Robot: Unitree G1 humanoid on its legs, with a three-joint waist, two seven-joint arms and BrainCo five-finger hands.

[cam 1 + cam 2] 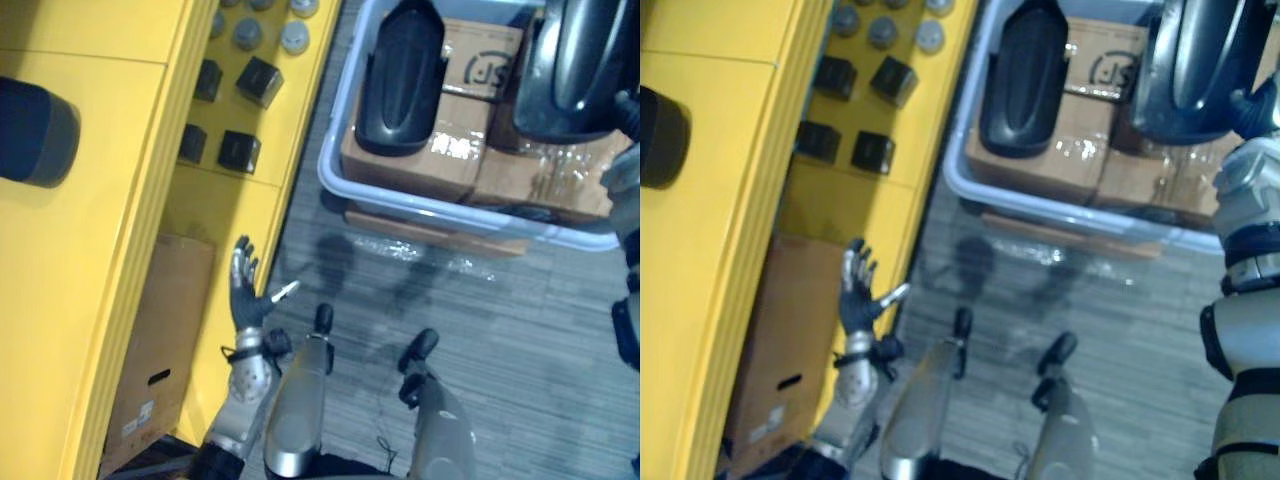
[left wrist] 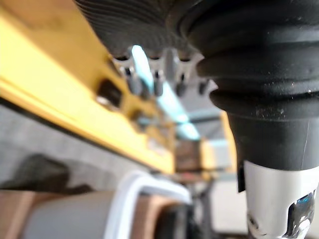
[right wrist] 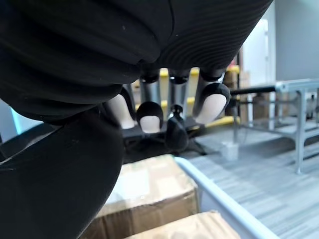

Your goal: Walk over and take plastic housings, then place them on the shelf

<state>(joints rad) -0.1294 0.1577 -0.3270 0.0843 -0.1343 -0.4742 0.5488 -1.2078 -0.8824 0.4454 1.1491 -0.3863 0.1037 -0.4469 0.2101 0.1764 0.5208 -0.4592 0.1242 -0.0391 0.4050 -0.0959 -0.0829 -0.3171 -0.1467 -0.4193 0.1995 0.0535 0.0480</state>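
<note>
The yellow shelf [image 1: 110, 200] runs down the whole left side, its lower level stepped out toward the grey carpet floor [image 1: 500, 330]. On its top, at the far left edge, sits a dark rounded object [image 1: 35, 130] (too cropped to identify). To the far right stands a pale plastic bin [image 1: 420, 205] packed with cardboard boxes [image 1: 460, 150]. Two black plastic housings are in the bin, on top of the boxes. The larger housing [image 1: 580, 60] is at the far right. The smaller housing [image 1: 400, 80] lies to its left, with its hollow side up. A brown carton [image 1: 160, 330] rests on the shelf's lower level, near left.

The right hand [image 3: 89, 59] is at the larger housing, its fingers [image 3: 149, 117] curled down round its smooth black edge. The left hand [image 1: 243, 290] hangs beside the shelf front, just right of the carton, with its fingers [image 2: 134, 74] straight and spread and nothing in them.

On the shelf's lower level sit several small black blocks [image 1: 258, 80], and beyond them a few grey round caps [image 1: 247, 33].
</note>
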